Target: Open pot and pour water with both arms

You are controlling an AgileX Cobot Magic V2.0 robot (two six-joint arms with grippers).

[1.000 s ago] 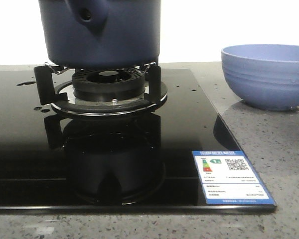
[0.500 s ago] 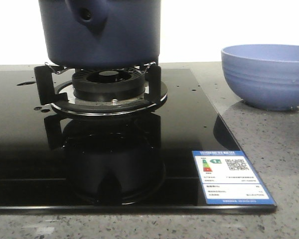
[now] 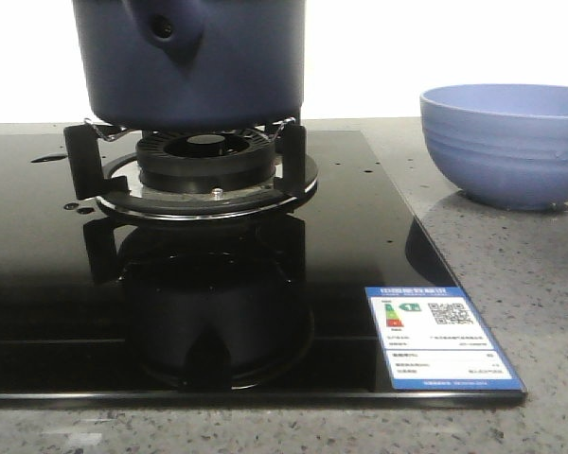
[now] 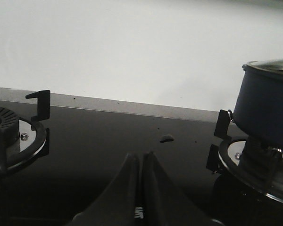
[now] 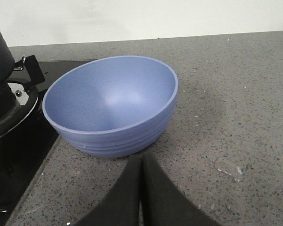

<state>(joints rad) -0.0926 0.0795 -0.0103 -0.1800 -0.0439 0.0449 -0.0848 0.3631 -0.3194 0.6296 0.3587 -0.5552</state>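
Three views for you to check. Front view: the pot (image 3: 194, 61) sits on the burner stand (image 3: 206, 170) at the back left of the black glass hob (image 3: 265, 312), its short handle stub (image 3: 166, 28) with the round hole turned toward the camera. The pot's top is cut off by the frame, so you cannot tell from here whether a lid is on. A light-blue bowl (image 3: 506, 142) stands on the grey speckled counter (image 3: 540, 303), just off the hob's right edge, well apart from the pot. An energy label (image 3: 440, 336) lies at the hob's near right corner. Neither arm enters this view.

Left wrist view: your left gripper (image 4: 141, 162) is held low and level over bare hob glass, between a second burner (image 4: 9, 141) and the pot (image 4: 266, 110) on its stand. The two fingers are pressed together, tip to tip, with nothing between them. A pale rim shows at the pot's top; what it is you cannot tell.

Right wrist view: your right gripper (image 5: 141, 162) is over the counter, just beside the near wall of the bowl (image 5: 111, 106), angled down toward it. Its fingers are likewise closed flat against each other, holding nothing. The bowl looks dry inside
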